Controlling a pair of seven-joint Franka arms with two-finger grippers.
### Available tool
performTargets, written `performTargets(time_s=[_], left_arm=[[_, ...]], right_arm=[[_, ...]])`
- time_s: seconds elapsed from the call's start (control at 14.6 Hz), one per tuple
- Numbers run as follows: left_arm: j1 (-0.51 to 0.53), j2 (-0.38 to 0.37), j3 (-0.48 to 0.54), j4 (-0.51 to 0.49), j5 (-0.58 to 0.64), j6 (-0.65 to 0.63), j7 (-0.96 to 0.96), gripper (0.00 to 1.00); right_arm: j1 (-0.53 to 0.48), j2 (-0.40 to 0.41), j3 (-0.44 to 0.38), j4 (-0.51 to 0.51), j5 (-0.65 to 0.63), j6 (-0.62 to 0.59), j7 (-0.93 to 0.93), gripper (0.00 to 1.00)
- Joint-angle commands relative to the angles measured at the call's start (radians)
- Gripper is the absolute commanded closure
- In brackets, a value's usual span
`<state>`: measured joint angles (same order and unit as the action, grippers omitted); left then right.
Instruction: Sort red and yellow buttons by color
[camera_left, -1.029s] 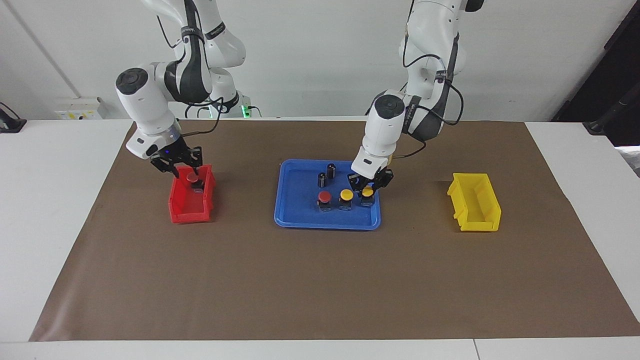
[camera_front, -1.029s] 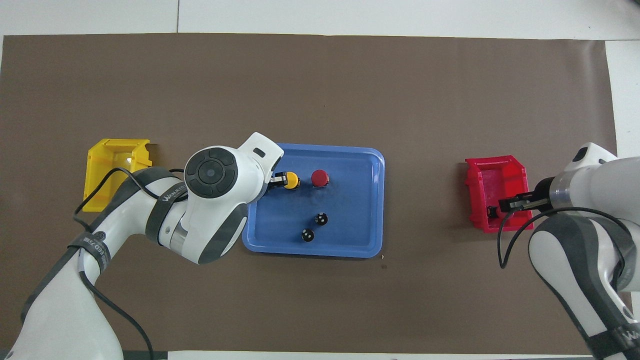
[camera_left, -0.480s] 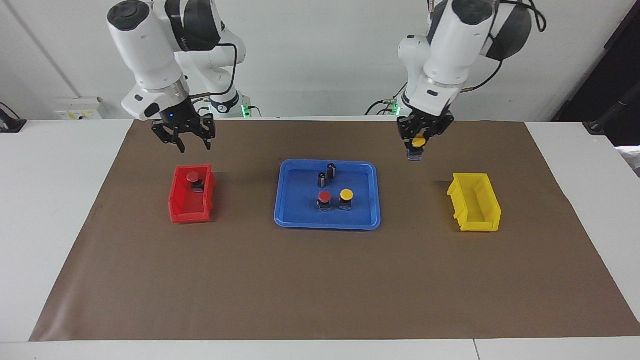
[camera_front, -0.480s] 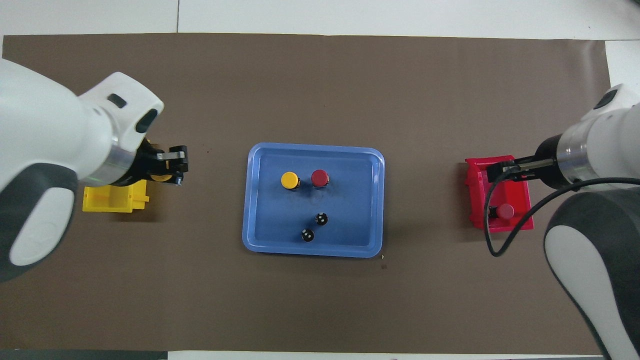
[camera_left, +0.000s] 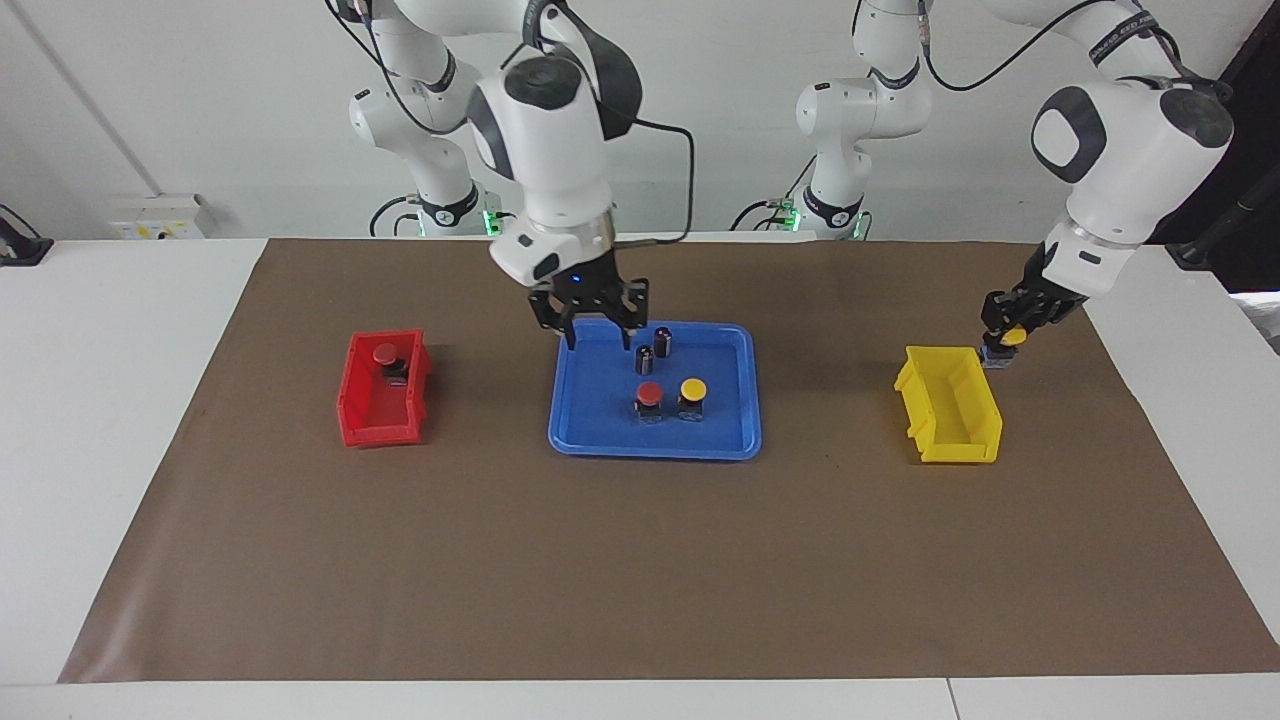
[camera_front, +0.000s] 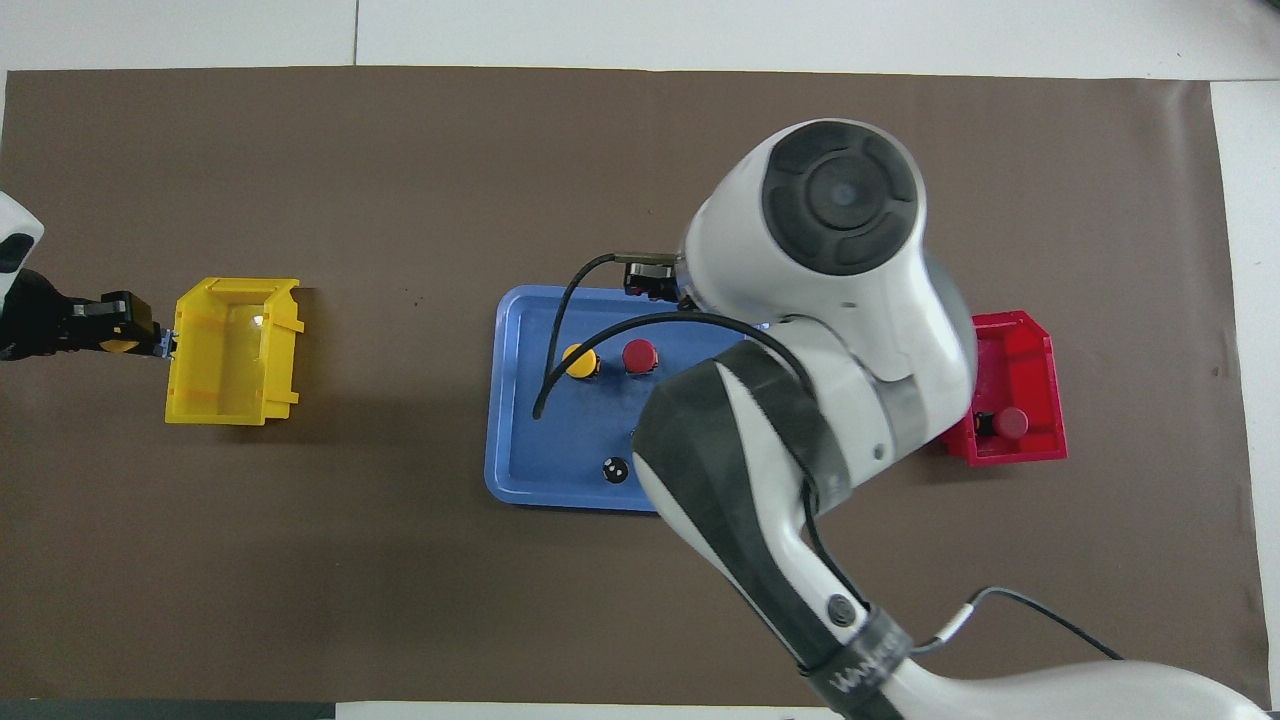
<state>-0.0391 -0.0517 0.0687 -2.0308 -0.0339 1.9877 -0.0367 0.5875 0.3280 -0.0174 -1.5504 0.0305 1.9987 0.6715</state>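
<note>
On the blue plastic tray (camera_left: 600, 435) at the middle of the brown mat (camera_left: 640, 560) stand two of the four push-buttons: one red-capped button (camera_left: 649, 393) and one yellow-capped button (camera_left: 693, 389), side by side, the yellow one toward the left arm's end. A second red-capped button (camera_left: 385, 354) lies inside the red plastic bin (camera_left: 375, 425) at the right arm's end of the table. The second yellow-capped button (camera_left: 1010, 339) is off the table, clamped in the left gripper (camera_left: 1003, 340), which hangs just beside the yellow plastic bin (camera_left: 950, 440) at that bin's outer edge, toward the left arm's end; in the overhead view the button sits just outside the bin's wall. The yellow bin holds nothing that shows.

That makes two red caps and two yellow caps: one red sorted, one yellow carried, one of each left on the tray.

Two dark capless cylinders (camera_left: 654, 350) also stand on the tray, nearer to the robots than the buttons, close to each other.

The right gripper (camera_left: 596, 325) hovers over the tray's edge farthest from the robots, just beyond the buttons, its fingers spread apart and holding nothing.

There are two bins and one tray, all resting on the mat, the bins well apart from the tray.
</note>
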Motion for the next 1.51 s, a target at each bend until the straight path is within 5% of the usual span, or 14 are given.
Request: performTargets(time_s=[0.0,0.75,0.82,0.96,1.1,1.24,1.44], left_arm=[[-0.008,0.01,-0.01,-0.048,-0.014,0.054,-0.003,0.99],[-0.015,0.111,-0.01,-0.167,-0.014,0.253,0.037,0.98],[-0.012,0.119,-0.01,-0.169,-0.014,0.253,0.041,0.94],[-0.007,0.121,-0.01,-0.164,-0.014,0.238,0.058,0.52],[-0.015,0.119,-0.01,-0.155,-0.014,0.226,0.055,0.39],[-0.012,0.108,-0.01,-0.138,-0.014,0.188,0.055,0.36],[-0.011,0.09,-0.01,-0.042,-0.015,0.038,0.052,0.36]], right_arm=[[0.028,0.036,-0.006,-0.049,-0.044,0.072,0.039,0.26],[0.063,0.049,-0.006,-0.241,-0.11,0.284,0.062,0.27],[0.066,0.048,-0.006,-0.25,-0.11,0.296,0.068,0.27],[0.074,0.049,-0.006,-0.255,-0.11,0.302,0.082,0.28],[0.075,0.049,-0.004,-0.255,-0.109,0.301,0.083,0.34],[0.083,0.048,-0.004,-0.26,-0.109,0.293,0.08,0.46],[0.077,0.048,-0.006,-0.246,-0.11,0.276,0.076,0.79]])
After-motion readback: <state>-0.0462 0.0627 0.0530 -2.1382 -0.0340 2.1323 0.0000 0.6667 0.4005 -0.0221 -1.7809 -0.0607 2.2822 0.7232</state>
